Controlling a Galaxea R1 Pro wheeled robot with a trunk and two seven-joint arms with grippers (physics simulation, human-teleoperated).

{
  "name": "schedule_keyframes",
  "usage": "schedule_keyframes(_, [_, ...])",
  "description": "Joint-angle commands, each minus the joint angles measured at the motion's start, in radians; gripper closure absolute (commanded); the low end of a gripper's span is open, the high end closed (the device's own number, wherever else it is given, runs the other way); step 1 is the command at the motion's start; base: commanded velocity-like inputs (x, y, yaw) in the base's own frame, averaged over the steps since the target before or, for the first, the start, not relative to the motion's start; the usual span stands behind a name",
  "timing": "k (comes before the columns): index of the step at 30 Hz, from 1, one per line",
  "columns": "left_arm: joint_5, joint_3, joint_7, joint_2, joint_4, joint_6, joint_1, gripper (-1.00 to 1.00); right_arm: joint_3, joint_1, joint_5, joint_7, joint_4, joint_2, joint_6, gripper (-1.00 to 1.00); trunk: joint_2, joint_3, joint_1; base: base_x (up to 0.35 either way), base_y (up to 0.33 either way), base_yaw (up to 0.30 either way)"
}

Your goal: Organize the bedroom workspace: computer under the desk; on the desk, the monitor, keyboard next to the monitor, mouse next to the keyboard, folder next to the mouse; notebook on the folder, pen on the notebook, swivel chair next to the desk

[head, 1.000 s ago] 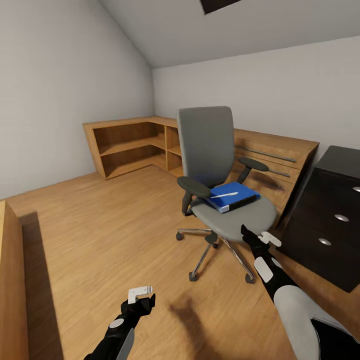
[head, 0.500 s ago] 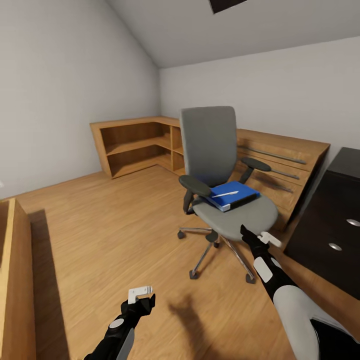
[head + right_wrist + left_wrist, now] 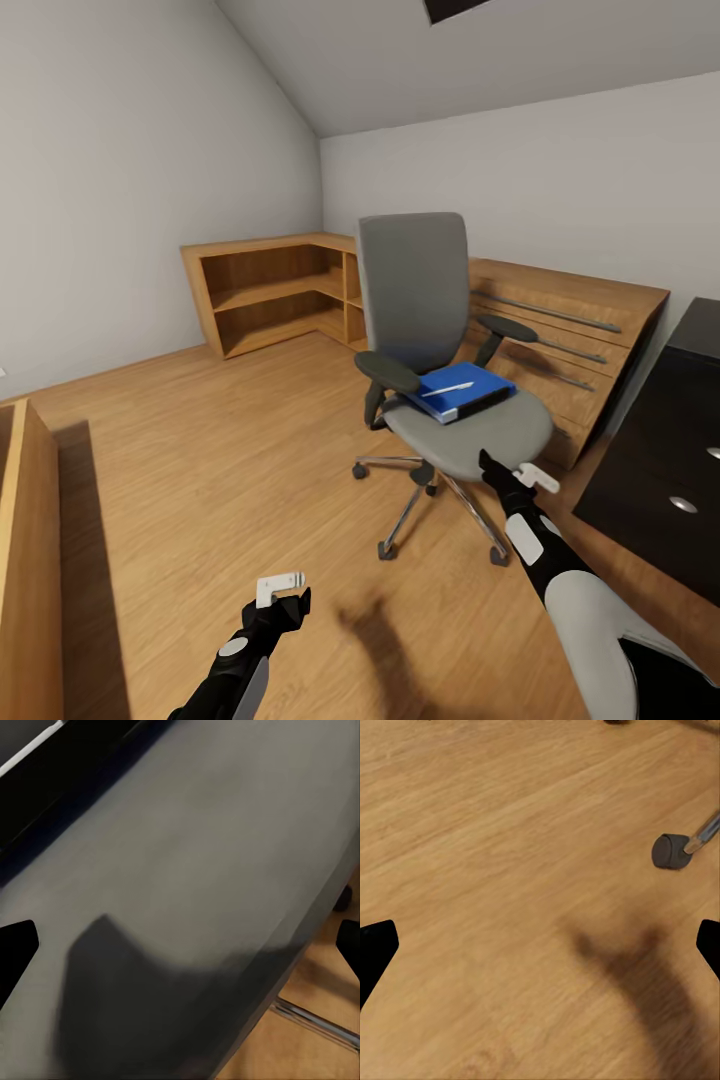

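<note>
Grey padding covers the swivel chair, a black-armed office seat on a chrome five-star base, which is seen standing on the wooden floor just beside the black desk with round silver knobs. A thin bright blue folder with white page edges is seen lying on the seat toward its rear edge, under the backrest, and a slim pale pen-like object is laid across its cover; whether a notebook lies between them cannot be told. A low light-wood cabinet is set along the far walls.

The right gripper is held at the front edge of the seat, its fingers spread apart with nothing between them; the grey cushion is seen close below in the right wrist view. The left gripper is held low over the floor, likewise spread and unloaded, near a black castor.

The folder is judged not yet moved: lifting it onto the desk is left, then the stacking and the chair's final placing. Computer, monitor, keyboard and mouse cannot be judged.
</note>
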Motion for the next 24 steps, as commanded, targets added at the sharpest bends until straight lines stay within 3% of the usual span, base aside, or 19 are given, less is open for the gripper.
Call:
schedule_keyframes(1, [0.010, -0.002, 0.005, 0.000, -0.002, 0.005, 0.000, -1.00, 0.000, 0.000, -0.011, 0.009, 0.086, 0.002, -0.002, -1.00, 0.000, -0.001, 0.000, 0.039, 0.000, 0.000])
schedule_keyframes(7, [0.010, -0.002, 0.006, 0.000, -0.002, 0.005, 0.000, -1.00, 0.000, 0.000, -0.010, 0.009, 0.086, 0.005, -0.004, -1.00, 0.000, -0.001, 0.000, -0.043, 0.000, 0.000])
schedule_keyframes(21, [0.010, -0.002, 0.005, 0.000, -0.002, 0.005, 0.000, -1.00, 0.000, 0.000, -0.007, 0.010, 0.089, 0.004, -0.007, -1.00, 0.000, -0.001, 0.000, -0.306, -0.035, 0.000])
schedule_keyframes(24, [0.010, -0.002, -0.004, 0.000, 0.005, 0.001, 0.000, -1.00, 0.000, 0.001, 0.019, 0.010, 0.131, 0.004, -0.015, -1.00, 0.000, -0.001, 0.000, -0.217, -0.091, 0.000])
